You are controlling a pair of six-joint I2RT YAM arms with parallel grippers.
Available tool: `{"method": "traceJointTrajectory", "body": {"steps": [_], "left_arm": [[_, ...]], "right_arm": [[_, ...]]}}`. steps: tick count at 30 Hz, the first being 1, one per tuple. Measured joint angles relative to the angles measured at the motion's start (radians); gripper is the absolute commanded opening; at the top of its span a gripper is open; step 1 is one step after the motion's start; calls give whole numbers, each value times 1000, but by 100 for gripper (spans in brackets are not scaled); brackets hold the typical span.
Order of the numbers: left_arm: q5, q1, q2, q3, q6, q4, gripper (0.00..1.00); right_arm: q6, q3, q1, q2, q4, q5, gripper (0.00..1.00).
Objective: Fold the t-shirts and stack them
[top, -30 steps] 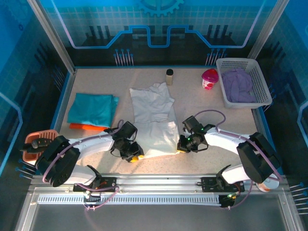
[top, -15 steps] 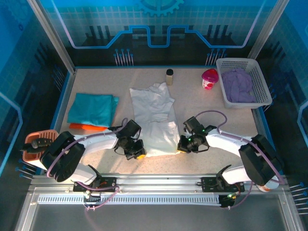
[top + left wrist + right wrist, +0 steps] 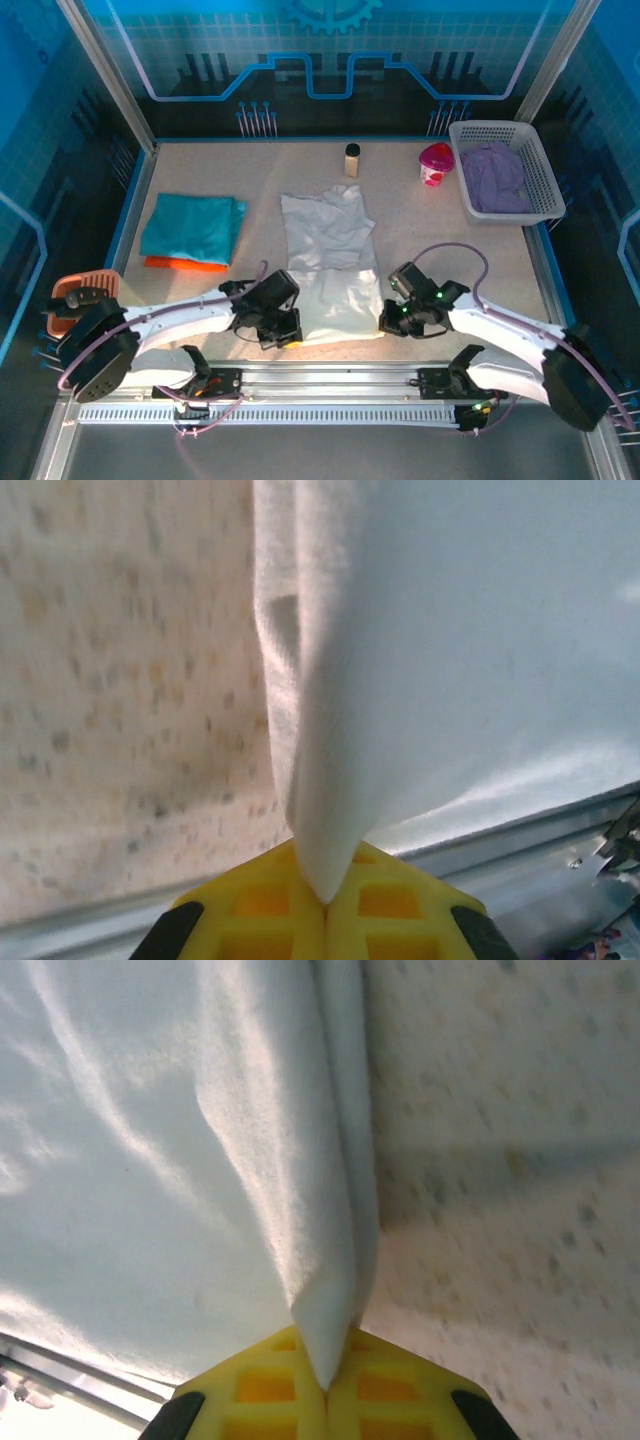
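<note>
**Top view.** The white t-shirt [image 3: 330, 262] lies at the centre of the tabletop [image 3: 440, 240], its long axis running from 12 to 6 o'clock. The left claw [image 3: 288, 335] is clamped on its 7 o'clock corner and the right claw [image 3: 390, 322] on its 5 o'clock corner. The teal t-shirt [image 3: 192, 226] lies folded at 9 o'clock on top of the orange t-shirt [image 3: 180, 264].

Hazard: both corners sit just beside the near rail [image 3: 330, 372], so a low pull toward 6 o'clock could snag the hem there.

Obstacles: a bottle [image 3: 352, 160] stands at 12 o'clock and a pink cup [image 3: 435, 163] at 1 o'clock. A long fold carried that way could tip either. The mesh basket [image 3: 542, 170], holding purple cloth [image 3: 495, 180], stands at 2 o'clock, well apart.

**Left wrist view.** The yellow fingers [image 3: 400, 920] are pressed together on a narrow peak of white cloth. The bite looks shallow, so a sharp lift could pull it free.

**Right wrist view.** The same pinch shows here, with the fingers together on a thin ridge of cloth. If one arm moves faster than the other, the fold would likely come out skewed.
</note>
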Motion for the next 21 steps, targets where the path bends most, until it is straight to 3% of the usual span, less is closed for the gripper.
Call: {"method": "traceJointTrajectory", "body": {"steps": [5,11,16,21], "left_arm": [[-40,-135,-103,8,-82,-29,0],[-76,-160,-159,82,-147,-74,0],[-116,-157,-180,174,-153,-125,0],[-134,-87,-161,269,-126,-134,0]], "right_arm": [[75,-19,45,-237,-153,25,0],[133,67,48,-429,-357,71,1],[122,204,46,-381,-442,125,0],[57,315,-6,-246,-438,156,0]]}}
